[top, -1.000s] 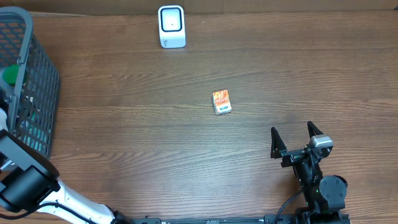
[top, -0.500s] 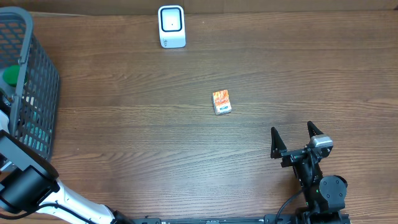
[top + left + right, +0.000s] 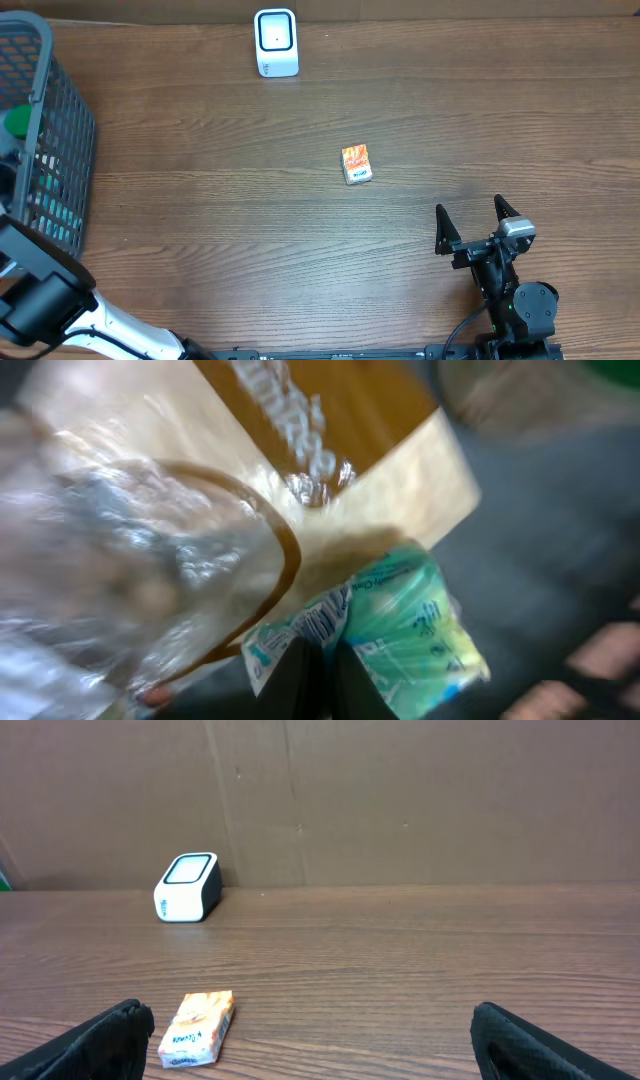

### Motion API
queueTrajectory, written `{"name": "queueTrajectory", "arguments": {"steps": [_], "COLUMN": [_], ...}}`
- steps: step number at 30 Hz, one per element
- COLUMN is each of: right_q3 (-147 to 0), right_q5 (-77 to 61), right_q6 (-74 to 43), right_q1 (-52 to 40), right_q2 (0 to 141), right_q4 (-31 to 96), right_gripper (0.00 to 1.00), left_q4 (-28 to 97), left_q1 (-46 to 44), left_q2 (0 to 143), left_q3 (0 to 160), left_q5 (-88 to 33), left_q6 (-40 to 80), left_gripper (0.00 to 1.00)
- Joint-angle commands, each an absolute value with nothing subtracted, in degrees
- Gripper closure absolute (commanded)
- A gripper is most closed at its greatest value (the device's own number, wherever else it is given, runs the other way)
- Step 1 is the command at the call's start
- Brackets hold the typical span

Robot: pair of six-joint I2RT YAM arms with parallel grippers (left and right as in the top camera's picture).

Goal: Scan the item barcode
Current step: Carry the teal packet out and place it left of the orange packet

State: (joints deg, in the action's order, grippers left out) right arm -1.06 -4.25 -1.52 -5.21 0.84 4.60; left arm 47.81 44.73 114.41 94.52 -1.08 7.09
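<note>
Green and white plastic fills the lower part of my left wrist view: a small packet (image 3: 410, 620) with a printed barcode (image 3: 322, 622) on its pale end, lying inside the grey mesh basket (image 3: 60, 120) at the left edge of the bench (image 3: 250, 230). The left end effector (image 3: 320, 655) is closed, its two dark fingertips pressed together on the packet's near edge; the picture is blurred and very close, so I can only say it appears to be pinching that edge. Behind the packet lies a crinkled clear bag (image 3: 130, 560) with a tan and brown printed label (image 3: 330, 450). From overhead I see only the left arm (image 3: 45, 300) reaching into the basket from the front corner. The white scanner (image 3: 276, 42) stands upright at the far side of the bench, in front of the cardboard wall (image 3: 400, 800). A small orange box (image 3: 356, 164) lies flat near the middle, well apart from the scanner and the basket. The right end effector (image 3: 478, 222) hangs near the front right, jaws spread wide and holding nothing, facing the orange box and the scanner.
</note>
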Motion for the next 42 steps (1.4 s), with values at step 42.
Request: {"name": "queueTrajectory", "arguments": {"steps": [42], "right_q3": [-0.4], "right_q5": [-4.4], "right_q6": [-1.8], "right_q1": [-4.8], "right_q2": [0.2], "right_q4": [4.4], "right_gripper": [0.0], "left_q4": [36.9], "left_q1": [-21.8], "left_q2": [110.6], "left_q3": [80.8], "left_q5": [-6.7], "left_q6": [62.7], "left_gripper": [0.96]}}
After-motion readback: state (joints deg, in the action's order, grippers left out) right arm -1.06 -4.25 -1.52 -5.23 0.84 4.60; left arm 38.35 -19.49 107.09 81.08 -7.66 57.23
